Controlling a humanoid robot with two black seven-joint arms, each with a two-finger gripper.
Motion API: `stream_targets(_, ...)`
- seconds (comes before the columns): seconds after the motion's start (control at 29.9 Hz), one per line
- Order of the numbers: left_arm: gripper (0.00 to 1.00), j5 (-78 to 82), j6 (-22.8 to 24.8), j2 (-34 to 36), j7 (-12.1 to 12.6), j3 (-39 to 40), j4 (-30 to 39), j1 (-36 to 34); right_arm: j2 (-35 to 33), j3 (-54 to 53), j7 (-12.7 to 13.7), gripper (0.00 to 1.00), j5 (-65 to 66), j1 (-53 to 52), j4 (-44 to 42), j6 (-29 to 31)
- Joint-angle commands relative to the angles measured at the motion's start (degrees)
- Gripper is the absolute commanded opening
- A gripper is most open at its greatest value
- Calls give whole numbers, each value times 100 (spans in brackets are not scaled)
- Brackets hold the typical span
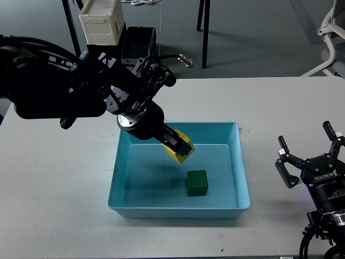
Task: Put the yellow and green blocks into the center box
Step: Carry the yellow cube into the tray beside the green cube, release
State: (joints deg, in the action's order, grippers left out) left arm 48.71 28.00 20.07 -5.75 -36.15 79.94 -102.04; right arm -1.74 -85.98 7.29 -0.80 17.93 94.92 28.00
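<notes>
**Head view: yellow cube held over the tray, green cube already inside**

Head view looks down on a white table [54,178], the largest thing in sight. On it, near the middle, sits the light-blue plastic tray [119,178], shallow, with sloped walls and a rim. The left arm [59,89] reaches in from the left, thick and black, and ends above the tray's rear left part. Behind it, beyond the table, stand a white slotted crate [101,22] and a black bin [138,43] on the grey floor.

At the right edge of the table the right gripper [311,144] points upward with its fingers spread apart, holding nothing, well apart from the tray.

The left gripper [180,147] is pinching the yellow block [182,155], which is tilted and sits over the tray's interior; whether it touches the tray floor cannot be told.

The green block [197,182] rests on the tray floor, near the front wall, just in front of the yellow one and apart from it.
</notes>
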Motion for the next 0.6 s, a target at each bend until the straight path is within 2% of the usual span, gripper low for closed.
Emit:
stream_targets(0.0,9,-19,0,-240,-14,-7,13,27,-1,-6,0,100,1,0,-9,0)
stream_targets(0.1,12,-63,0,-416,-41,-7,-4,105,7,-6,0,100,1,-9,-44,0)
stream_targets(0.33,30,-63,0,-890,-41,-15,-242,352,-10,-50,0,100,1,0,-44,0)
stream_targets(0.37,34,-63,0,-934,-41,-15,-303,352,-10,-50,0,100,1,0,-35,0)
stream_targets(0.4,43,-63,0,-987,-41,-24,-347,360,-10,-50,0,100,1,0,-35,0)
stream_targets(0.47,48,-63,0,-1040,-49,-24,-435,422,-10,-50,0,100,1,0,-35,0)
stream_targets(0.57,62,-63,0,-1049,-58,-24,-567,492,-10,-50,0,100,1,0,-35,0)
